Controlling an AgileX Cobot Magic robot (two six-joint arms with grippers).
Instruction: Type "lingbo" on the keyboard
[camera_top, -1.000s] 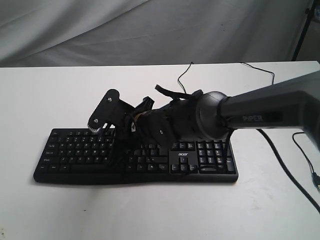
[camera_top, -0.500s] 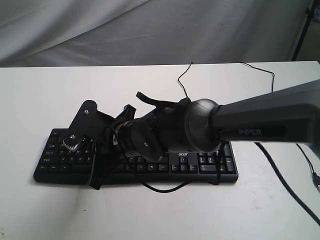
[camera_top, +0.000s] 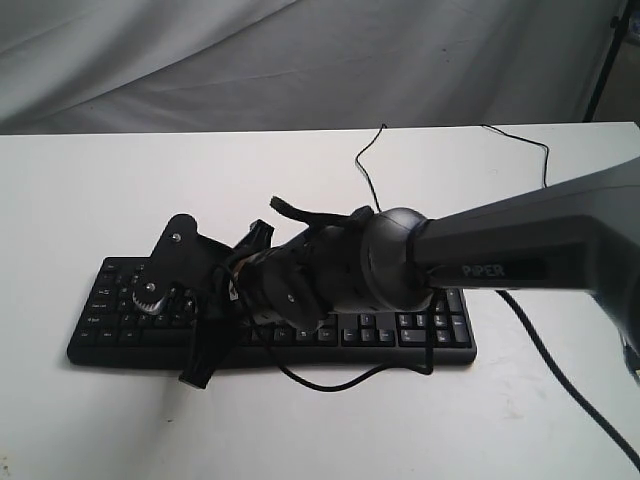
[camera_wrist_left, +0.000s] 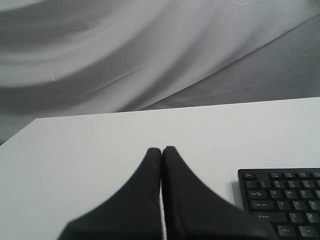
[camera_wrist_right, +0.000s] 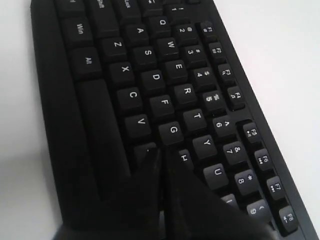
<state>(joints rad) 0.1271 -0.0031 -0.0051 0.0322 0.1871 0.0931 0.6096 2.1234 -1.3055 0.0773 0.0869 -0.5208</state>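
- White bench (camera_top: 100, 200), with wrinkly grey cloth (camera_top: 200, 60) hung behind it.
- The keyboard (camera_top: 400, 325) sits mid-bench, toward the front.
- Right claw (camera_wrist_right: 161, 157) is pinched shut and empty, tips among V, G and H.
- Left claw (camera_wrist_left: 161, 152) is shut too, holding nothing, off the keyboard's corner.
- A second ago the right claw was up by the top row. It's lower and further left now, and the keyboard hasn't budged.

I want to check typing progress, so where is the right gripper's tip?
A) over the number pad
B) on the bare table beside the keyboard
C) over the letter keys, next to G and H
C: in the right wrist view the right gripper, with its fingers pressed together, points down at the keyboard letter block, and its tip is right beside the G key and the H key.
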